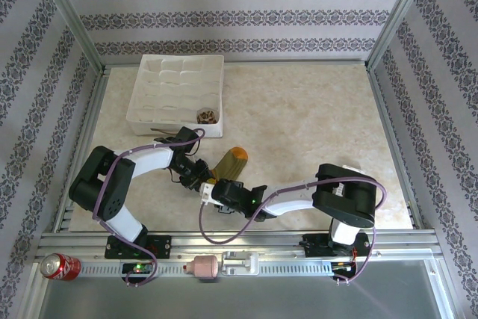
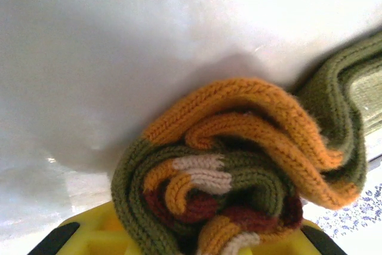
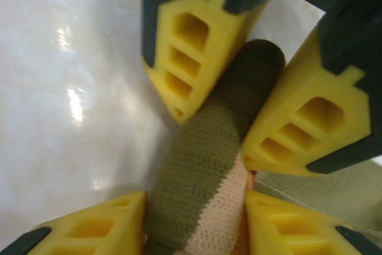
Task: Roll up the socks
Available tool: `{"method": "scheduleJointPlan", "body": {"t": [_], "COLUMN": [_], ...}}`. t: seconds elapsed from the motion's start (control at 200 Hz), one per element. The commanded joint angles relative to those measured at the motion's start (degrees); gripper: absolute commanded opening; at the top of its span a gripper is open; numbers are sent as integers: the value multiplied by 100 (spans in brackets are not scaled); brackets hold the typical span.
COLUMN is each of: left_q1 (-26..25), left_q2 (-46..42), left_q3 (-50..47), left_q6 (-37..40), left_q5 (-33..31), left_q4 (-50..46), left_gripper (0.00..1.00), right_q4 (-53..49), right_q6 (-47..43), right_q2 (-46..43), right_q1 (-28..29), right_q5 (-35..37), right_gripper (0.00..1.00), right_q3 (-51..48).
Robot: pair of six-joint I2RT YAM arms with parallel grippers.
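Observation:
The olive-green sock (image 1: 231, 160) with orange bands lies on the table in front of the tray. Its near end is rolled into a tight spiral (image 2: 227, 165) of olive, orange, white and dark red. My left gripper (image 2: 185, 240) is part open around that roll, which bulges out past the yellow fingers (image 2: 89, 237). My right gripper (image 3: 197, 222) comes in from the opposite side, and its pads are closing on both flanks of the sock's olive and cream part (image 3: 203, 165). The left gripper's fingers (image 3: 185, 46) are around the same sock just beyond. The brown argyle sock (image 1: 207, 116) sits in the tray's near right compartment.
The white compartment tray (image 1: 138, 106) stands at the back left of the marbled table. A red soda can (image 1: 60, 266) and a small pink item (image 1: 204, 267) rest on the front rail. Both grippers (image 1: 205, 183) meet at the table's front centre-left.

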Motion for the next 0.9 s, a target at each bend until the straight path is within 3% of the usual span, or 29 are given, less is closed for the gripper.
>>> {"method": "scheduleJointPlan", "body": {"t": [0.0, 0.23, 0.3, 0.44, 0.555, 0.63, 0.899], "left_q1": [-122, -117, -118, -99, -65, -65, -58], "left_q2": [335, 149, 44, -390, -1036, -1321, -1556], "left_q3": [-276, -318, -331, -405, -590, -694, -877], "left_q6": [106, 30, -23, -344, -903, -1189, -1157], "left_q5": [-886, -856, -848, -847, -805, -693, -449], "left_q4": [-947, -955, -972, -841, -253, 230, 1041], "left_gripper": [24, 26, 30, 49, 67, 74, 72], "right_q4": [-88, -227, -254, -395, -302, -145, 387], "right_q6": [268, 655, 826, 1323, 1778, 2057, 2826], "right_q2": [99, 112, -6, -239, -270, -220, 98], "right_q1": [-129, -200, -237, -444, -669, -767, -1335], "right_q5": [-33, -122, -240, -957, -1763, -2138, -3060], "right_gripper": [32, 0, 0, 0, 0, 0, 0], "right_q3": [165, 50, -64, -338, -702, -945, -1446]}}
